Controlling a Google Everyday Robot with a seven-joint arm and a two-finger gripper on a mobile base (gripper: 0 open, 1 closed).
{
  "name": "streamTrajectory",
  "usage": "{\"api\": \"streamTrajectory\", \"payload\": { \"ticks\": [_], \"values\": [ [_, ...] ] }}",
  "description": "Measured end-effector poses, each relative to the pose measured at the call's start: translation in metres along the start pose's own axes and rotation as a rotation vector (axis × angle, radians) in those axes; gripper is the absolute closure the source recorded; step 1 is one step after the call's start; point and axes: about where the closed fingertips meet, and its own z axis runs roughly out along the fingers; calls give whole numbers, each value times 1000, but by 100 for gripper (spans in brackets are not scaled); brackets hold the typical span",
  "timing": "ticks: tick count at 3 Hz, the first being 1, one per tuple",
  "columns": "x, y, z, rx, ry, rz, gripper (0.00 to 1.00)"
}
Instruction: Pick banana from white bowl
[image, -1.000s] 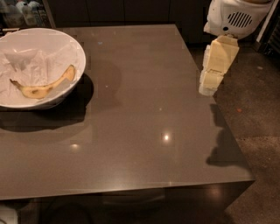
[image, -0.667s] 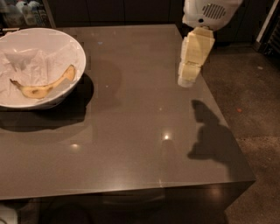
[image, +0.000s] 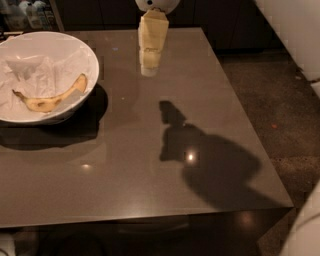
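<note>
Fingers (image: 149, 56) open but seen as one pale block, no gap showing, pointing straight down. Camera view only: gripper (image: 149, 73) hanging above the far middle of the worktop (image: 150, 195), tip clear of the surface, holding nothing, well apart from the bowl. Rounded white wrist housing (image: 157, 4) cut off by the upper edge of the picture.

White bowl (image: 93, 60) at the far left corner of the worktop, partly cut by the left edge, lined with crumpled white paper (image: 45, 75). Banana (image: 50, 101) lying inside the bowl on the paper, curved, yellow with brown speckles, thin dark stem end toward the left, thicker end up toward the right wall of the bowl. Untouched, not yet lifted.

Dark shadow of the arm (image: 215, 172) spread across the right half of the glossy grey-brown worktop, with a small bright light spot (image: 190, 156) at its edge. Speckled dark floor (image: 280, 100) to the right of the worktop.
</note>
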Motion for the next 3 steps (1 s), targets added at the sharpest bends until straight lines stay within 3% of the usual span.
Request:
{"api": "streamTrajectory", "payload": {
  "ticks": [2,3],
  "values": [
    [-40,-14,14,40,-38,-45,0],
    [-73,-17,31,28,-21,-117,0]
  ]
}}
